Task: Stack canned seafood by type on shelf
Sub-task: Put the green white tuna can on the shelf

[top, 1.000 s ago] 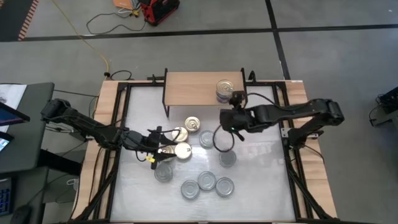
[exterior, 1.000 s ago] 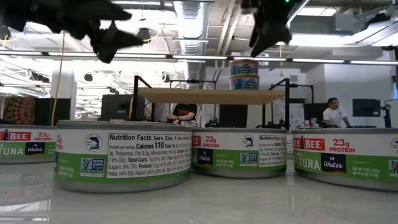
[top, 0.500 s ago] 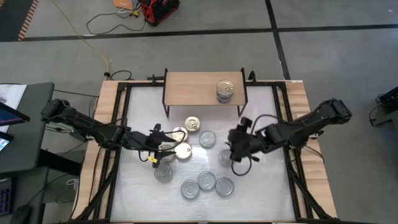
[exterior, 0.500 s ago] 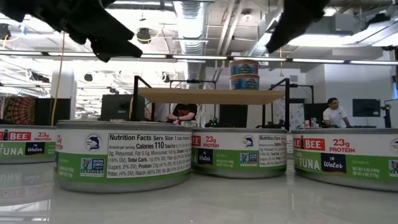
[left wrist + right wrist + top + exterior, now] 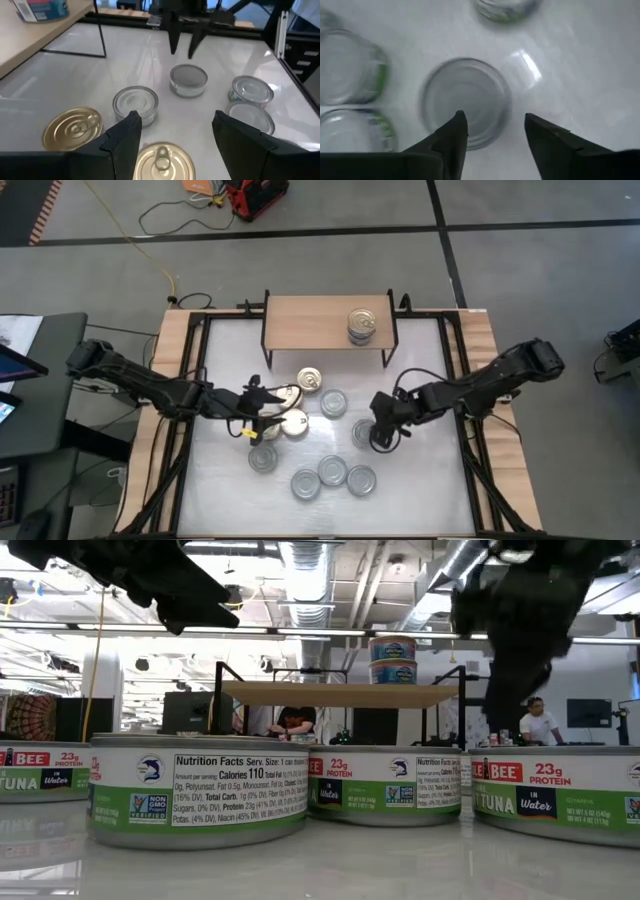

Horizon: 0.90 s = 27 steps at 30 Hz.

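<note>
The shelf (image 5: 310, 320) stands at the table's far side with two tins stacked on it (image 5: 362, 323) (image 5: 393, 658). Four gold-lidded tins (image 5: 293, 422) sit left of the middle. My left gripper (image 5: 265, 408) (image 5: 175, 117) hovers open above them, touching none. My right gripper (image 5: 378, 438) (image 5: 494, 117) is open and points steeply down. It hangs just above a silver-lidded tin (image 5: 465, 102) (image 5: 188, 80) that stands on the table, and its fingers are clear of it.
Several more silver-lidded tins stand on the white tabletop: one by the gold ones (image 5: 333, 402), the others toward the near edge (image 5: 332, 471) (image 5: 263, 457). Black frame rails (image 5: 455, 370) run along the table's sides. A person (image 5: 540, 725) sits in the room beyond.
My right gripper has come away from the shelf toward the table's near edge and dropped a good way. It has rolled and tipped from nearly level to steeply down, and now hangs over a silver-lidded tin. No tin has moved.
</note>
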Motion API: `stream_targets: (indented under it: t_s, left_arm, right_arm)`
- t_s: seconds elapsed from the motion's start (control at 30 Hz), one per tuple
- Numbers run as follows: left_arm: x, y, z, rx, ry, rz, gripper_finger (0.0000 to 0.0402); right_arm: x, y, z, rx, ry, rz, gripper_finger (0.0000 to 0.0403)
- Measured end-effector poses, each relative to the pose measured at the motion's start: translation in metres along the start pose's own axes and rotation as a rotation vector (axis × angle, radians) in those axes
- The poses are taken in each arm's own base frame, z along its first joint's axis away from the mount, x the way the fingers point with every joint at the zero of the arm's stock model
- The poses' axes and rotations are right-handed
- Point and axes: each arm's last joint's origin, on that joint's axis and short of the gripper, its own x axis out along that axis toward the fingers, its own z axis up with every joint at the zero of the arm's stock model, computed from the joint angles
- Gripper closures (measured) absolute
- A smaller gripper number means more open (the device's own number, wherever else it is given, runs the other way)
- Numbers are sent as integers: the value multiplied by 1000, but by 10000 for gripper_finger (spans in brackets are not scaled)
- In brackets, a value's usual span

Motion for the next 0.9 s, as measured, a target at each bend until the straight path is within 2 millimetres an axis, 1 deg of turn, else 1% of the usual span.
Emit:
stream_targets:
  t_s: [0.07,0.27,0.47,0.67,0.73,0.9]
  left_arm:
    - [0,0,-1,11,5,1,168]
    - [0,0,0,26,3,1,168]
    - [0,0,0,21,3,0,168]
    - [-3,-8,-2,34,9,-56,168]
    - [-5,-13,-3,57,10,-68,168]
    - [-11,-26,-7,135,14,-120,168]
  right_arm:
    - [3,-6,-1,20,13,-14,202]
    - [9,-14,-1,24,38,-7,243]
    - [10,-13,1,30,37,38,270]
    - [17,-13,0,32,62,17,274]
    - [19,-13,1,32,64,18,270]
    - [31,-14,-1,31,104,-18,265]
